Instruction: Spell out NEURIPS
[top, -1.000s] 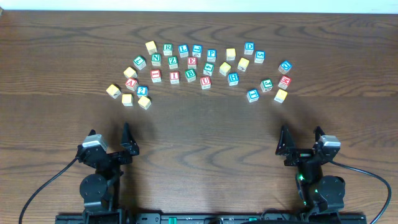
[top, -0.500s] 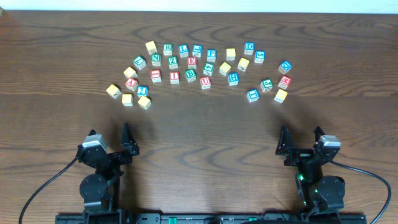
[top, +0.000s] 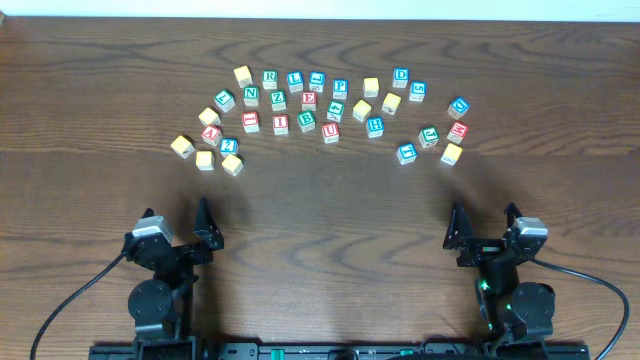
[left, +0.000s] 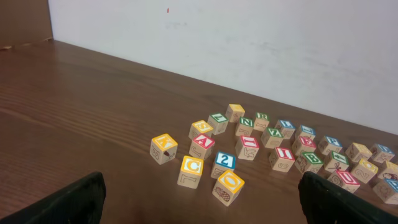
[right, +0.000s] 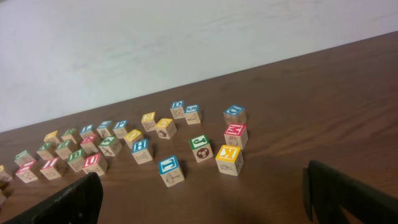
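Note:
The letter cubes lie scattered in an arc at the far middle of the table. Among them I read green N, green R, red E, red I, red U and blue P; a yellow-faced cube sits close by. My left gripper rests near the front left, open and holding nothing. My right gripper rests near the front right, also open and holding nothing. Both are well short of the cubes.
Other cubes mix in: Z, B, H, D. A yellow C cube and an O cube lie nearest the left gripper. A blue T cube and a yellow K cube lie nearest the right gripper. A white wall stands behind the table.

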